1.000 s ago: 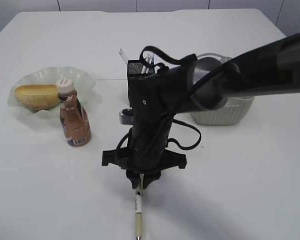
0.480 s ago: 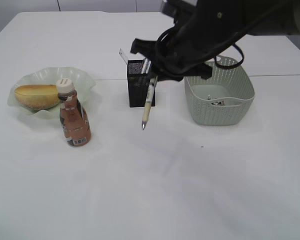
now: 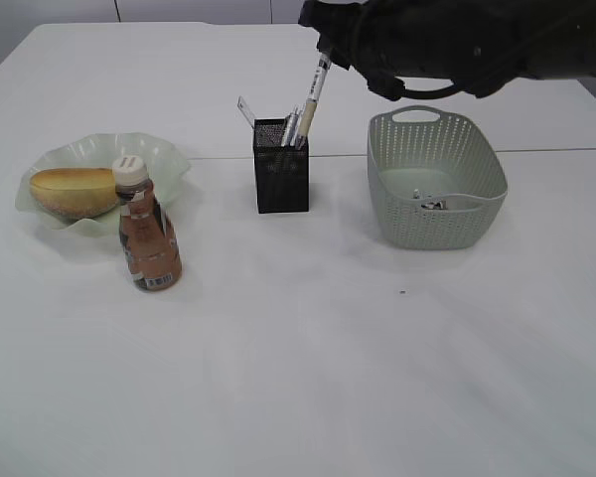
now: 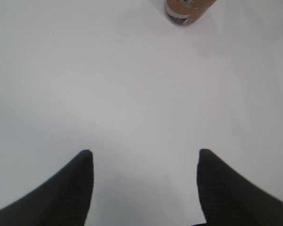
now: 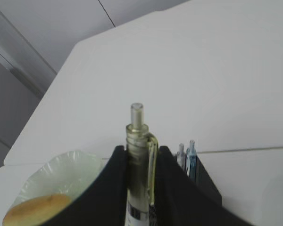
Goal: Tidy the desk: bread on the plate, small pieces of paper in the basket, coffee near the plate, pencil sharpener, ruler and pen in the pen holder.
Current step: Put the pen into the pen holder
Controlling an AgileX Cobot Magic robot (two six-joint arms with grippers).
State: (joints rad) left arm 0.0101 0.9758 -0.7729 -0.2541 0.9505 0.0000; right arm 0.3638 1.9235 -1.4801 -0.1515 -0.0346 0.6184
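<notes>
The white desk (image 3: 308, 378) spreads under me, its seam running across toward the far edge. My right gripper (image 5: 140, 165) is clamped on the pen (image 3: 311, 104), its lower end hanging above the pen holder (image 3: 281, 166) beside the ruler (image 3: 246, 110). My left gripper (image 4: 144, 157) hangs with jaws spread, holding nothing. Bread (image 3: 73, 191) lies on the plate (image 3: 169, 159) near the left edge, coffee (image 3: 147, 237) just beside it; the basket (image 3: 437, 179) sits to the right.

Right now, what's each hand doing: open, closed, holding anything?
Left hand: open, empty, above the bare desk.
Right hand: closed on the pen, held over the pen holder.
</notes>
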